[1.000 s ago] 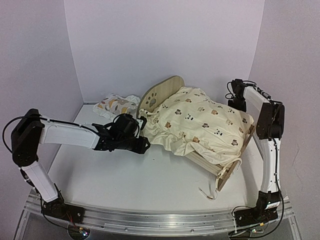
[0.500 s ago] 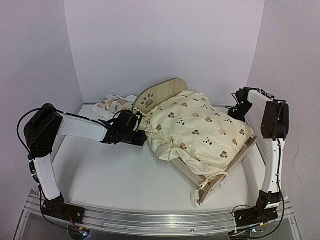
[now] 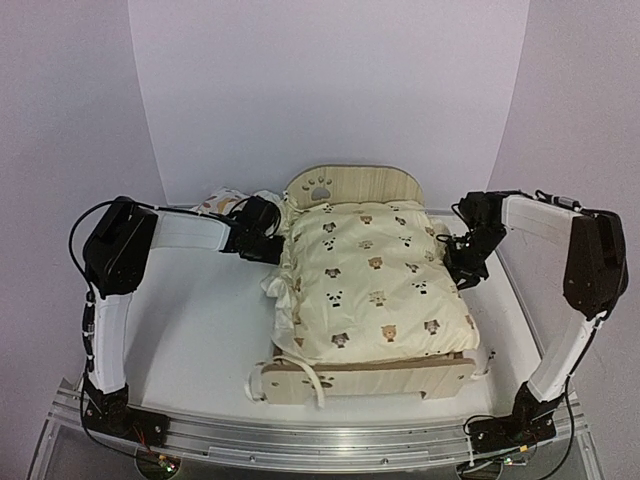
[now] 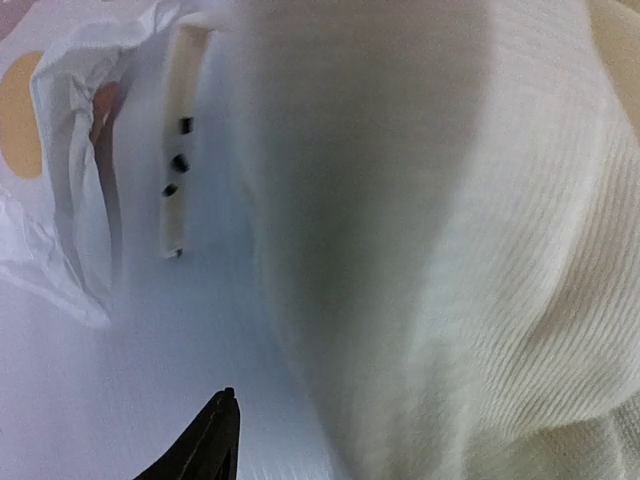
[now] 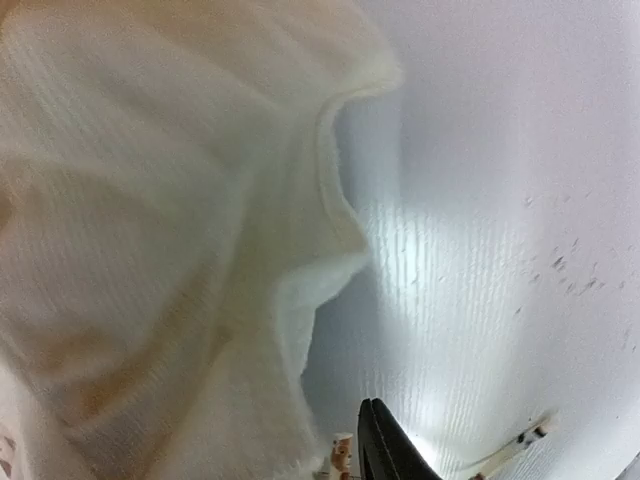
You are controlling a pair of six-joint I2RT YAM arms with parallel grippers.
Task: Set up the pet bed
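The pet bed (image 3: 365,382) sits square in the middle of the surface (image 3: 190,330), with its headboard toward the back wall and its footboard toward the arm bases. The animal-print quilt (image 3: 370,290) is spread over it.

The left hand (image 3: 270,240) is in at the far left corner, right against the ruffled edge. The right hand (image 3: 462,265) meets the right side about halfway along. Each wrist view gives just one dark fingertip (image 4: 215,445) and a wall of cream cloth. So I cannot tell whether either hand has fabric pinched, though both stand part open.

This looks like squaring and smoothing. Both hands should work level and together so the light frame doesn't skew, drawing cloth outward rather than up.

Watch the left edge, where the quilt bunches and spills over the rail. A white tie (image 3: 312,380) also loops over the footboard.

For room, there's open surface left of the bed and a strip in front. The right is tight against the side wall, and the leaf-print pillow (image 3: 222,203) crowds the back left corner.
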